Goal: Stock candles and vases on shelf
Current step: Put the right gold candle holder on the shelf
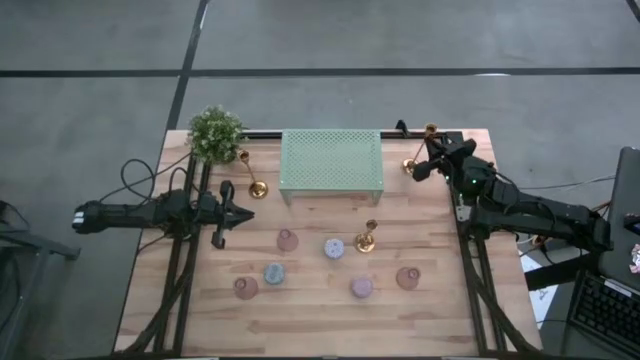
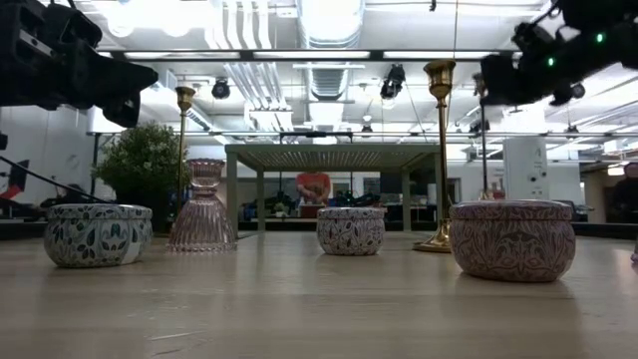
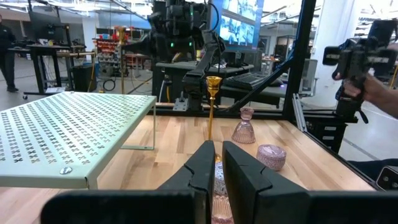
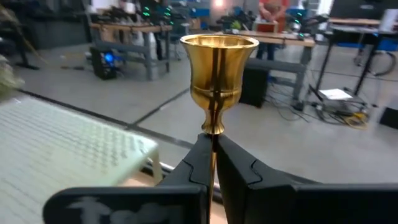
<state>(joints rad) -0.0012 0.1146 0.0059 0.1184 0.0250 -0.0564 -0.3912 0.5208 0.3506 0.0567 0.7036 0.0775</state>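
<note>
Shelf, the pale mint-green perforated metal stand (image 1: 331,160), sat at the back centre of the table with nothing on its top. You had the right gripper (image 4: 214,149) pinched closed on the thin stem of a brass goblet-topped candlestick (image 4: 219,68), just under the cup. The stick stood upright, its long axis vertical.

The key relation: in the high view the held stick (image 1: 420,150) and the right gripper (image 1: 428,160) were just beside the shelf's right end, so the shelf lay sideways from the grip, toward the left arm's side. The right arm was clearly the nearer one to that end. I couldn't tell whether the base was clear of the table. I reckon you'd have needed a lift above the mesh top before any sideways travel, or the base would have caught the shelf edge.

The left gripper (image 1: 240,212) waited over the left of the table, fingers nearly together and holding nothing.

The three patterned candle tins (image 1: 334,248) and three pinkish ribbed glass vases (image 1: 288,240) were in the front half of the table, well apart from both grippers, none stocked yet.
</note>
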